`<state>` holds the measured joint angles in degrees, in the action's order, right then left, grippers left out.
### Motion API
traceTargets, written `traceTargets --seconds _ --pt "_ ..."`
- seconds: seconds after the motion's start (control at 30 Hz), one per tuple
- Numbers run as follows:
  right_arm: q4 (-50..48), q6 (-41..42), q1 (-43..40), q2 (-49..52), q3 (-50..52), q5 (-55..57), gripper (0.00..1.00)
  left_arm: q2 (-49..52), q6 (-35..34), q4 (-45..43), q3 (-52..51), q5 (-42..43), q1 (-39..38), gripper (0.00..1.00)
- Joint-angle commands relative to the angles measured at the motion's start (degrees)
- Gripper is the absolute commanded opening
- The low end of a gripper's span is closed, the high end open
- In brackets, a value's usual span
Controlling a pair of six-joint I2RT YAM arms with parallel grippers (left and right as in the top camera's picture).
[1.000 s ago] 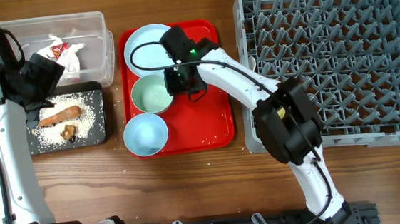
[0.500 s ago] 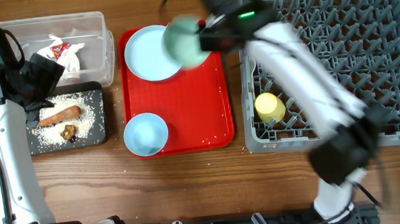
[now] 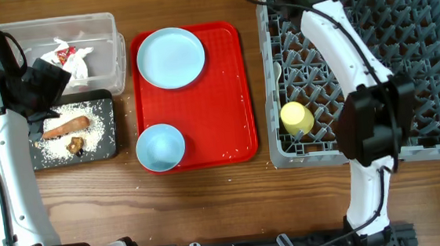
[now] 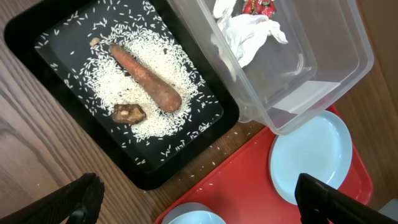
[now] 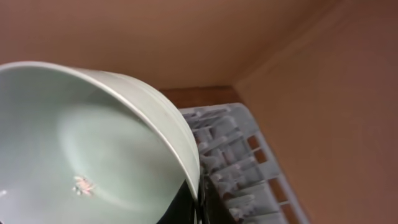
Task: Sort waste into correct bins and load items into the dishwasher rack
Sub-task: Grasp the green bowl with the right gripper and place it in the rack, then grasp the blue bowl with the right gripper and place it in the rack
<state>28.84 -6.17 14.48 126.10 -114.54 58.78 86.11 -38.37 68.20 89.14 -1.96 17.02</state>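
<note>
We see that the pale green bowl (image 5: 93, 149) has left the red tray (image 3: 226, 99), where only the pale blue plate (image 3: 170, 57) and pale blue bowl (image 3: 160, 146) remain; the right gripper (image 5: 186, 210) grips its rim over the dishwasher rack (image 3: 404, 61) at the frame's top edge, ready for racking, while the left gripper (image 4: 202, 202) hangs spread open.

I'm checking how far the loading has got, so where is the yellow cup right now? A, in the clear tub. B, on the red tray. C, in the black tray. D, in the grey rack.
D: the cup lies among the pegs inside the rack, near the rack's left wall in the overhead view.
</note>
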Motion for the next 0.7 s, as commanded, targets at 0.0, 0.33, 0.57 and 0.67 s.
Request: traceTargets --seconds 0.0,0.33,0.57,0.67 --pt "-1.73 -9.55 1.14 2.62 -0.20 1.29 0.04 0.17 0.85 0.02 0.11 0.22 0.37 1.00" --pt "4.17 -10.14 3.37 6.16 -0.17 0.87 0.05 0.17 0.85 0.02 0.11 0.20 0.37 1.00" --pt "12.35 -10.32 8.55 5.57 -0.20 -4.48 0.79 0.17 0.85 0.02 0.11 0.20 0.37 1.00" --pt "12.37 -10.29 10.75 2.49 -0.22 -4.48 0.94 0.17 0.85 0.02 0.11 0.20 0.37 1.00"
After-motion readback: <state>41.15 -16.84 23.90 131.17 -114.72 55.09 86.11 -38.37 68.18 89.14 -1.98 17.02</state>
